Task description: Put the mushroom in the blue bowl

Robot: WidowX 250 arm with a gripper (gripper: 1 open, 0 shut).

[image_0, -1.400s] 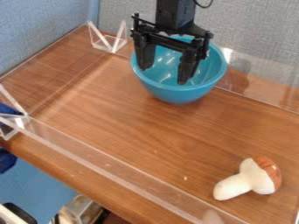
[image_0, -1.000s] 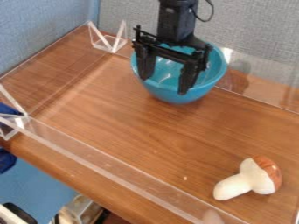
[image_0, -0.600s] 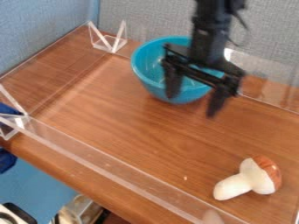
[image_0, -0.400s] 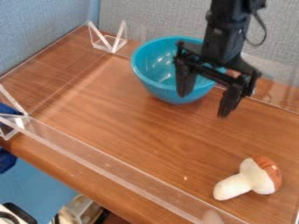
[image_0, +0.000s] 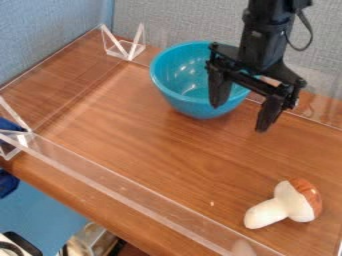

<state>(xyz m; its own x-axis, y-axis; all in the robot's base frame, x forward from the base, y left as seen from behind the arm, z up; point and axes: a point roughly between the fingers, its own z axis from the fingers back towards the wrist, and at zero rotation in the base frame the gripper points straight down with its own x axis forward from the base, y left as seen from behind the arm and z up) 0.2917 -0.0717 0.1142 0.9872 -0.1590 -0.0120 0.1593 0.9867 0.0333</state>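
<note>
**Gripper open, mushroom on table, bowl has no mushroom we can see**

We have the gripper [image_0: 241,115] up by the bowl [image_0: 182,78], fingers spread wide and pointing down, nothing between them. In the camera view one finger overlaps the bowl's right side; the other shows against the table [image_0: 150,142], right of the bowl. We can't tell how high the tips sit or whether either one touches the bowl. The black arm [image_0: 267,20] comes in from the top of the picture, with a dark cable [image_0: 310,28] looping off its right side.

Our mushroom [image_0: 285,204] lies on its side on the wood, lower right in the view, well apart from both bowl and gripper. Cap is reddish-brown with pale patches, facing right; the thick cream stem points lower left.

Bowl is upright at the far side of the table, near the grey wall [image_0: 167,18]. We see part of its inside; the gripper hides some of the right side.

Also in view: a clear triangular stand [image_0: 123,44] at the back, left of the bowl, and a clear strip [image_0: 127,188] running diagonally along the near side. At the left edge we get a dark blue item, cut off, too little to name.
</note>
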